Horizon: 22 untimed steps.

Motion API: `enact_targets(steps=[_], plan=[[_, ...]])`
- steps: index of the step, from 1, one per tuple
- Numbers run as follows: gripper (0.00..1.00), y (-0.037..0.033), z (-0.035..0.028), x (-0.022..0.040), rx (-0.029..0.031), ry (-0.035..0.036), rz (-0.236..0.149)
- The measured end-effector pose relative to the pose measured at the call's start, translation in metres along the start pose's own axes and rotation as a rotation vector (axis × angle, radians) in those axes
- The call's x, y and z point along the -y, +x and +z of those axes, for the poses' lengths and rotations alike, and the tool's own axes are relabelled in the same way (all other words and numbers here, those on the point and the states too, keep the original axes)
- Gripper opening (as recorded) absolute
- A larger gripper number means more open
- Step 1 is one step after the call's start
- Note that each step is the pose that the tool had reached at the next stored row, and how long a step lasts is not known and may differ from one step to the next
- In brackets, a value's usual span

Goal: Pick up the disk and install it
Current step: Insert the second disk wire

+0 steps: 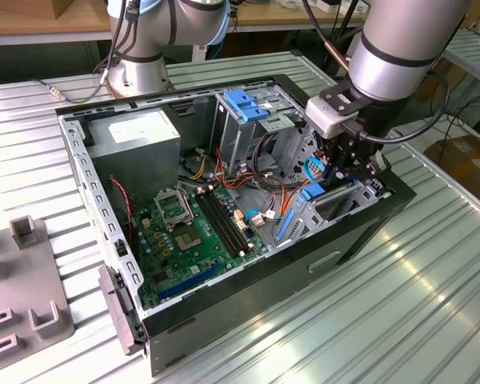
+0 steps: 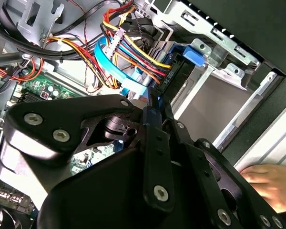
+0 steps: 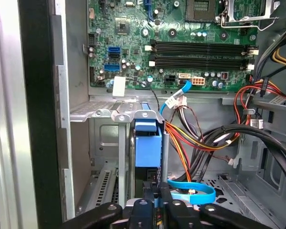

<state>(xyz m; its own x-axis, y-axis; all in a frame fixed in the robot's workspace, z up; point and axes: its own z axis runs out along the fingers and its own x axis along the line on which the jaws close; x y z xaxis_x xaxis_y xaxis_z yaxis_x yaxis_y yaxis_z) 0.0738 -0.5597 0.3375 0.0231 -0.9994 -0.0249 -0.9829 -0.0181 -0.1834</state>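
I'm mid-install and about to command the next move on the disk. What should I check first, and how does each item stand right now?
1. Grip: the robot's hand is closed on the edge of the disk. Ok.
2. Alignment: in the first wrist view the disk stands upright between the uprights of the drive cage. Ok.
3. Cables: the blue data cable loops right beside the robot's hand. Not ok.
4. People: a person's hand lies close by the case in the second wrist view. Not ok.
5. Seating: whether the disk is fully home. Cannot tell.
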Motion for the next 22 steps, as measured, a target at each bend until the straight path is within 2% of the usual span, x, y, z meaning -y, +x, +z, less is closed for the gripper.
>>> enact_targets(steps=[2,3,10,11,13,18,22], plan=[[0.17,0.0,-0.0015,0.0003,-0.0007,-0.0002,0.0],[0.24,-0.0001,-0.0023,0.0004,-0.0006,-0.0002,0.0],[0.24,-0.0002,-0.0108,0.0019,-0.0007,-0.0002,0.0],[0.22,-0.0003,-0.0111,0.002,-0.0007,-0.0002,0.0],[0.1,-0.0003,-0.0114,0.0021,-0.0008,-0.0002,0.0],[0.1,-0.0003,-0.0115,0.0021,0.0,-0.0002,0.0],[0.1,-0.0003,-0.0115,0.0021,0.0031,-0.0001,0.001]])
